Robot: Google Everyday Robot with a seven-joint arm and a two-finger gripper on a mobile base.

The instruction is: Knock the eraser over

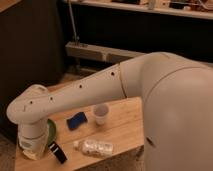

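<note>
The eraser is a small black block with a pale band at its upper end. It rests slanted on the wooden table, near the front left. My gripper hangs from the white wrist at the table's front left corner, just left of the eraser, still well above it. The wrist housing hides most of the gripper. The long white arm reaches in from the right, passing above the table.
A green plate lies partly under the wrist. A blue sponge pad and an upright white cup sit mid-table. A clear plastic bottle lies on its side near the front edge, right of the eraser.
</note>
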